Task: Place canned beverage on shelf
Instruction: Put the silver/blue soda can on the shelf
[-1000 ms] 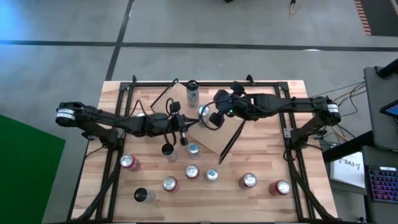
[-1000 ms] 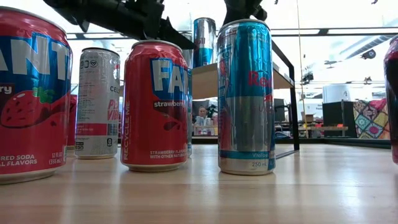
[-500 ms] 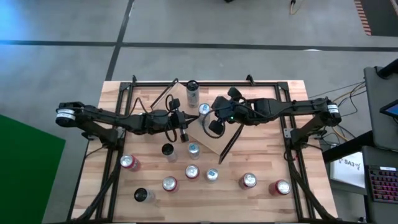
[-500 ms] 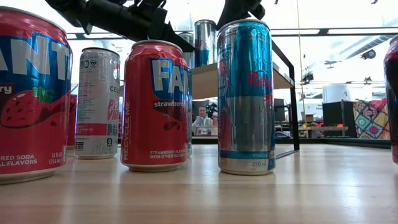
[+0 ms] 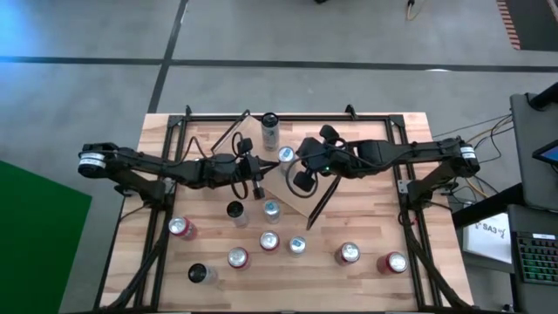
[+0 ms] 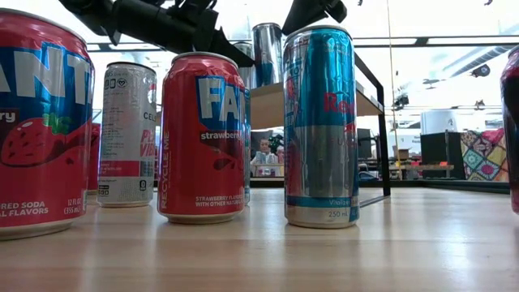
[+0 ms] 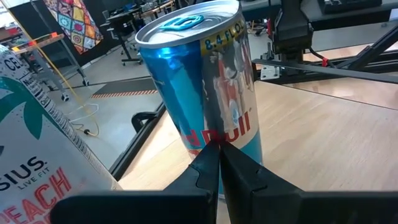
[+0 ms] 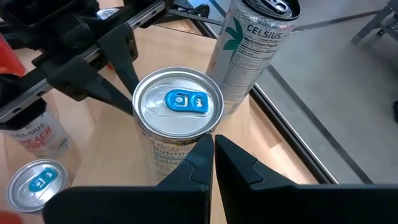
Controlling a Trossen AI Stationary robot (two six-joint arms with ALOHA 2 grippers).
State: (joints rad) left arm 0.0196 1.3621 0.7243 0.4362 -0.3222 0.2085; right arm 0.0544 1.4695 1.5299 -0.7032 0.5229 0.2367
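Item: blue-and-silver can (image 5: 286,154), upright on the shelf (image 5: 301,196), around its middle. A taller white can (image 5: 269,129) stands just beyond it on the shelf too.

Left gripper (image 7: 219,163): jaws together, empty, tips at or just short of the can's side, low on its wall; contact cannot be confirmed.

Right gripper (image 8: 213,149): jaws together, empty, hovering close above and beside the can's top (image 8: 179,101); not holding it.

Other stock: a row of red and silver cans on the counter's front, among them a red strawberry can (image 6: 203,136) and a slim blue can (image 6: 320,126); a person shows far off in the room behind.

Handling note: the can appears already placed, so the step in hand is probably steadying or clearing away. Advice: any nudge should be low on the wall and slow, since a tall narrow can tips easily. Draw both arms back level, clear of the rim and of the white can behind. Check it stands well inside the plank's edge.
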